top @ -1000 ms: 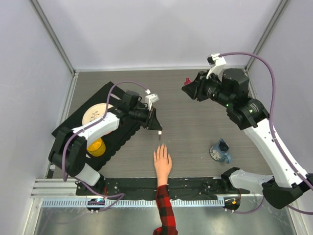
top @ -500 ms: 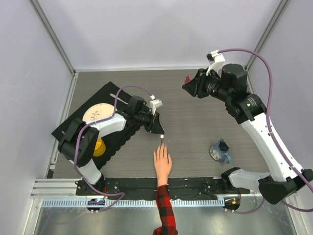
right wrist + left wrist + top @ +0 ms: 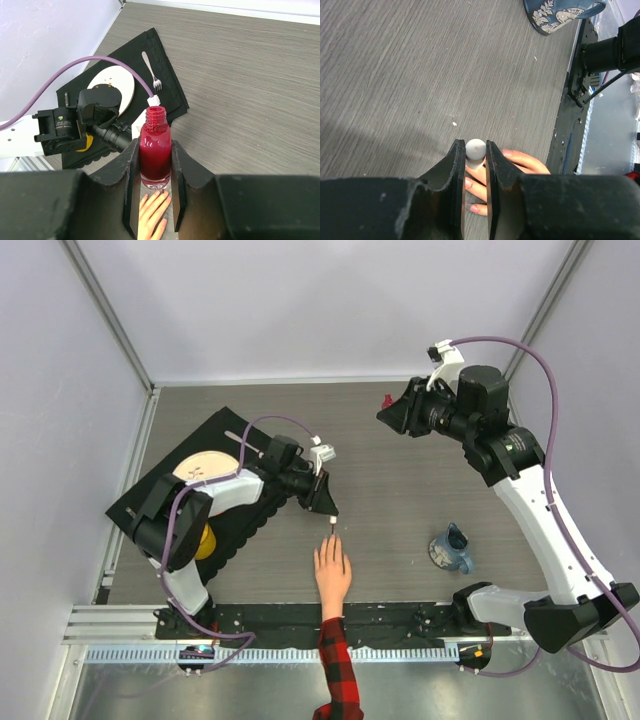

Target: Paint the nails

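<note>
A pale hand point(image 3: 332, 575) in a red-and-black plaid sleeve lies flat near the table's front edge, fingers pointing away from the arm bases. My left gripper point(image 3: 326, 502) is shut on a white-capped polish brush point(image 3: 475, 150), whose tip hangs just beyond the fingertips of the hand. In the left wrist view two pinkish nails point(image 3: 468, 183) show between the jaws, below the cap. High at the back right, my right gripper point(image 3: 392, 415) is shut on an open bottle of red polish point(image 3: 155, 160), held upright.
A black mat point(image 3: 160, 490) at the left holds a pale plate point(image 3: 200, 470), a fork point(image 3: 150, 65) and a yellow cup point(image 3: 198, 540). A blue patterned mug point(image 3: 452, 550) stands at the right front. A black rail point(image 3: 400, 620) runs along the near edge.
My left gripper has edged the brush a little right and closer to the hand's fingertips. The right gripper with the bottle has drifted slightly right.
</note>
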Robot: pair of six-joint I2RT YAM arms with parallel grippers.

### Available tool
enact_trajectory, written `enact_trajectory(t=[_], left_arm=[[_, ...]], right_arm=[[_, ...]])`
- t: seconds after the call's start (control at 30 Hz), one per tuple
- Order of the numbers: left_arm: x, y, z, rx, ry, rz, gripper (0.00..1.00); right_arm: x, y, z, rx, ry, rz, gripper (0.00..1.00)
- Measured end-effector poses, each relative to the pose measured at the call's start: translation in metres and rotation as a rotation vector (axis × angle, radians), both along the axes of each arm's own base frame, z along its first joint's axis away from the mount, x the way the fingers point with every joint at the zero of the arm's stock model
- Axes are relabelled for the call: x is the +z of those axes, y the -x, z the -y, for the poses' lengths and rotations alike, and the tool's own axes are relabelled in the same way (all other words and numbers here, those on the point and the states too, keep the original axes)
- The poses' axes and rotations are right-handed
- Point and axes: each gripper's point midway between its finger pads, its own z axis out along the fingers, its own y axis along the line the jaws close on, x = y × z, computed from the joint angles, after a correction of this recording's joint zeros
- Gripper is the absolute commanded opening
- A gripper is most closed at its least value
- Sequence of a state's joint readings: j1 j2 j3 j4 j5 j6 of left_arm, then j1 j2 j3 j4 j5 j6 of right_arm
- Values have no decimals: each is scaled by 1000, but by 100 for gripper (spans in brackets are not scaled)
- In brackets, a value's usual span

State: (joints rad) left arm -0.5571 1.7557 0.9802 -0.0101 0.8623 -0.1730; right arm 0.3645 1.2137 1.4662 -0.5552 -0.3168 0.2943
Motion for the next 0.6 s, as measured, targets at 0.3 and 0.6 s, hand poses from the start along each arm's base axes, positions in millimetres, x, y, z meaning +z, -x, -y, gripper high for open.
enact_trajectory(t=[0.3, 0.6], left_arm=[[2, -7, 5, -9, 8, 12, 0], [-7, -4, 3, -23, -7, -4, 0]], right_arm=[[-4, -1, -2, 18, -4, -15, 1], [-6, -3, -2, 24, -5, -23, 1]])
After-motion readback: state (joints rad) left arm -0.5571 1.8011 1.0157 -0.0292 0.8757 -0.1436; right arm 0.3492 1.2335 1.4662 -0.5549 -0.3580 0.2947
